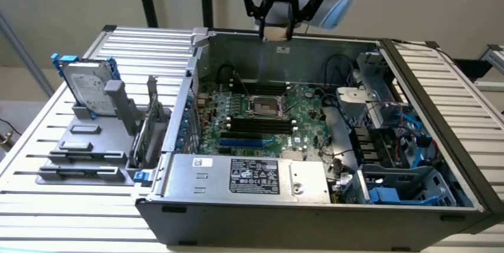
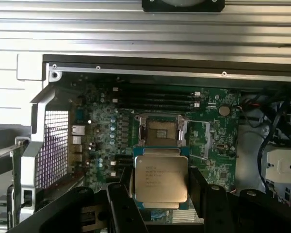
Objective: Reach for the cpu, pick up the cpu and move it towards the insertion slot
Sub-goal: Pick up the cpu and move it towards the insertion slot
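Cpu: one, pinched between your gripper's black fingers, held high above the open case. Pick-up looks done; the carry is in hand. One insertion slot lies below on the green board, beyond the four black memory slots. Your approach calls for squaring the chip to that frame.

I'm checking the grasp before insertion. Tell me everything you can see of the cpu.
The cpu is a small flat square chip with a silvery metal top bearing faint printed text, edged by a thin green-blue board. It lies face toward the wrist camera, held on two sides between the black fingers of the tool. It hangs above the motherboard, short of the insertion slot, which stands open with a dark centre.
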You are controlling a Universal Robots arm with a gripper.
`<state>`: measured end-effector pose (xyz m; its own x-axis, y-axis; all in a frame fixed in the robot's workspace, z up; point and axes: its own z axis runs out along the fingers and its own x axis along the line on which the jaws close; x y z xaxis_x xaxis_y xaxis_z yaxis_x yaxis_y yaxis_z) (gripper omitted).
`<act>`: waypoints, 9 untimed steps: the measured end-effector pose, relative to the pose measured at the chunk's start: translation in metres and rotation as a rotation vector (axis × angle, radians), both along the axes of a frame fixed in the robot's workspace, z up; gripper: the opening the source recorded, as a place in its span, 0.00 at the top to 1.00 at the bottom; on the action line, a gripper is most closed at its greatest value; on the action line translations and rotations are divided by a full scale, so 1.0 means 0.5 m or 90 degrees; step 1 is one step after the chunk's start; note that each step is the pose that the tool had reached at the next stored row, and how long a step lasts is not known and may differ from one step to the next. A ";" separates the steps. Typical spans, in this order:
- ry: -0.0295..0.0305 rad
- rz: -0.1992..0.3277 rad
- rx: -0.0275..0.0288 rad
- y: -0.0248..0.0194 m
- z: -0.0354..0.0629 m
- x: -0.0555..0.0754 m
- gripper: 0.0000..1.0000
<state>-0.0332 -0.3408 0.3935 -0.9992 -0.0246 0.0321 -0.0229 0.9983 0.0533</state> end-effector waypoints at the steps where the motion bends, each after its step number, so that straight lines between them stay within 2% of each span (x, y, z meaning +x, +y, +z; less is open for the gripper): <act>1: -0.0001 0.000 0.0004 0.0008 -0.004 0.006 0.45; 4: 0.0000 -0.001 0.0021 0.0040 -0.012 0.018 0.45; 9: -0.0014 -0.009 0.0038 0.0091 -0.017 0.018 0.45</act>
<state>-0.0241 -0.3363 0.3850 -0.9995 -0.0110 0.0298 -0.0092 0.9982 0.0592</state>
